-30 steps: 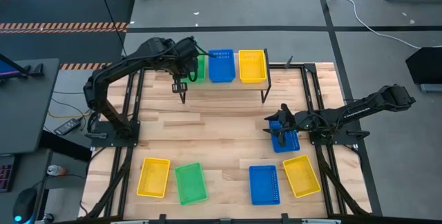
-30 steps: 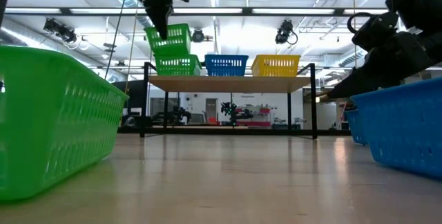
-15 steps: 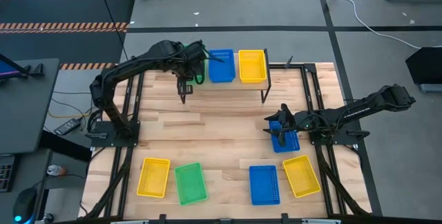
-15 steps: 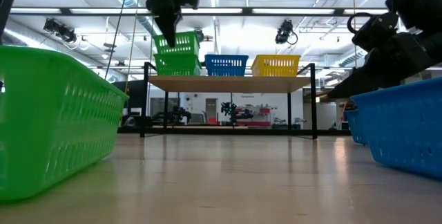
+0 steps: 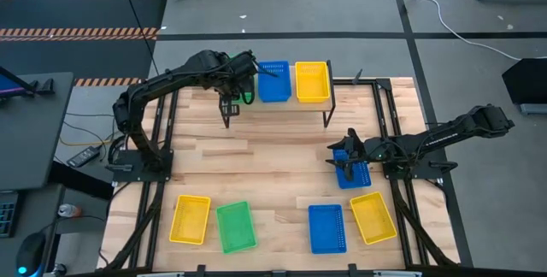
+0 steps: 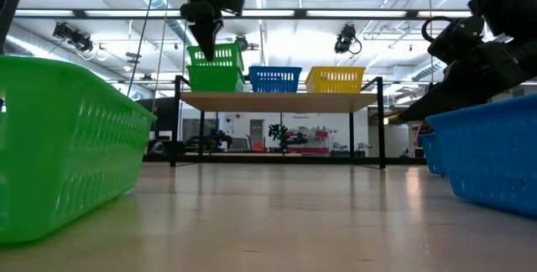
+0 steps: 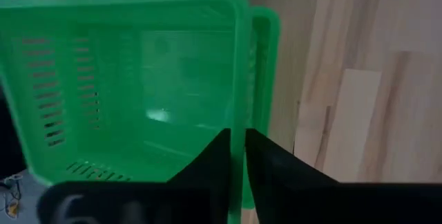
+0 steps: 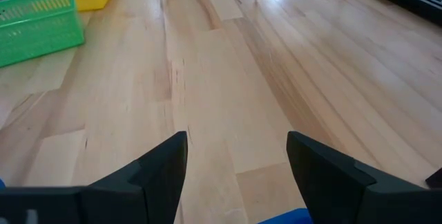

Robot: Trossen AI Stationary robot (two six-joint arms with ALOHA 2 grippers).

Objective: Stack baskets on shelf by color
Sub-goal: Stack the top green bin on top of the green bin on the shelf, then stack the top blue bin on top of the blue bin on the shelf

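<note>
Left gripper [image 7: 237, 156] fingers nearly closed, straddling rim of top green basket [image 7: 131, 86]; grip looks slack, release maybe underway, hard to tell. Basket sits nested in second green one at left end of shelf [image 5: 282, 106], beside blue basket [image 5: 273, 81], then yellow basket [image 5: 311, 81]. Left arm nearest. Right gripper [image 8: 236, 156] fingers wide apart, holding nothing, low over table [image 5: 265, 162] above loose blue basket [image 5: 354, 173]. Four baskets along near edge. Workshop room behind.
</note>
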